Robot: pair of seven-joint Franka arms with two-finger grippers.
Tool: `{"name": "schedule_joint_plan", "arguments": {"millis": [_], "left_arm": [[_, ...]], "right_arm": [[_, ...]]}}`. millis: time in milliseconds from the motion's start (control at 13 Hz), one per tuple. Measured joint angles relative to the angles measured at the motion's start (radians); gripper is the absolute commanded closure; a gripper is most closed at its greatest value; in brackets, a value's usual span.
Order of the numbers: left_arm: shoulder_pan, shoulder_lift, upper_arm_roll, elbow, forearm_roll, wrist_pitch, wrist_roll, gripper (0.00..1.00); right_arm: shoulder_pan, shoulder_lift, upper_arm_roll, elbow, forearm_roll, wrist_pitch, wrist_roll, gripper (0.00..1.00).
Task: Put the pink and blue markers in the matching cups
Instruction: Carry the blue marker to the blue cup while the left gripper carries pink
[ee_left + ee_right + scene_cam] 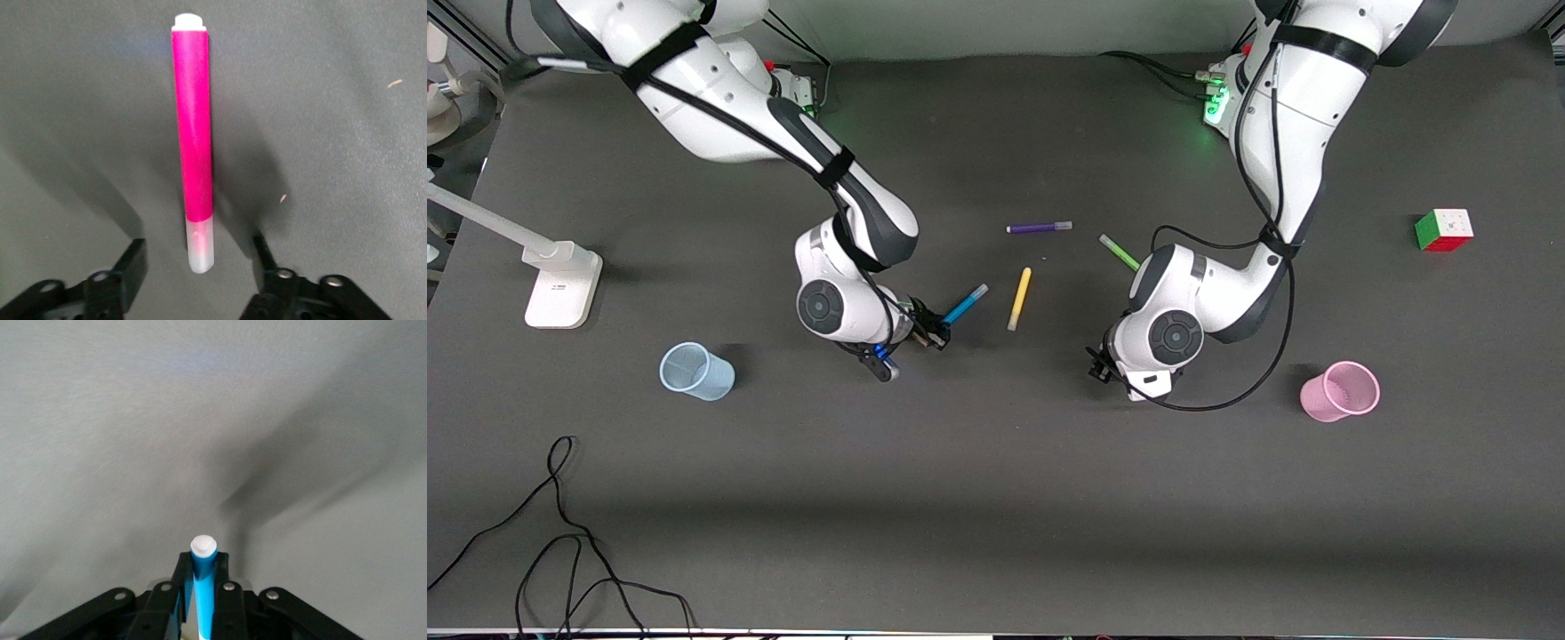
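Bright blue plastic identifies the slim felt marker (pixel 964 305) clamped at one end between the closed fingers of the right claw (pixel 938 335), just left of the front view's centre; the marker slants up toward the frame's right, and the right wrist view shows its white end cap (pixel 203 545) protruding between the black fingers (pixel 225 603). The left claw (pixel 200 267) sits low over the dark grey worktop (pixel 996 498), right of centre in the front view, with its fingers spread apart; in the left wrist view the magenta marker with a pale translucent cap (pixel 193 153) lies flat on the worktop, its capped end between the open fingers and not gripped. The pale blue ribbed translucent cup (pixel 695 371) stands at lower left of the front view, the pale pink ribbed translucent cup (pixel 1341 390) at lower right, both well apart from the markers. A yellow pen (pixel 1019 299), a purple pen (pixel 1039 228) and a green pen (pixel 1120 252) lie near frame centre.
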Motion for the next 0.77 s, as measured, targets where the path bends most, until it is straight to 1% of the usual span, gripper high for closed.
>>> {"name": "schedule_joint_plan", "arguments": {"millis": [77,231,308,462,538,615,769], "left_arm": [[0.0,-0.003,0.0,-0.001,0.0,0.0,0.0,1.0],[0.0,-0.004,-0.001,-0.003,0.0,0.0,0.0,1.0],[0.0,-0.005,-0.001,-0.004,0.0,-0.002,0.0,1.0],[0.001,-0.011,0.0,-0.005,0.0,-0.009,0.0,1.0],[0.003,-0.018,0.001,-0.003,0.0,-0.03,0.0,1.0],[0.012,-0.034,0.003,0.002,0.0,-0.07,0.002,1.0],[0.065,-0.096,0.006,0.037,0.0,-0.227,0.048,1.0]], "right_arm": [[0.0,-0.052,-0.013,0.001,-0.021,-0.041,-0.002,1.0],[-0.001,-0.173,-0.05,-0.003,-0.113,-0.125,-0.003,1.0],[-0.002,-0.234,-0.076,-0.009,-0.144,-0.153,-0.018,1.0],[-0.002,-0.349,-0.146,-0.041,-0.181,-0.183,-0.098,1.0],[-0.002,-0.398,-0.189,-0.063,-0.232,-0.188,-0.144,1.0],[-0.003,-0.44,-0.232,-0.087,-0.293,-0.192,-0.199,1.0],[-0.005,-0.506,-0.31,-0.125,-0.394,-0.194,-0.347,1.0]]}}
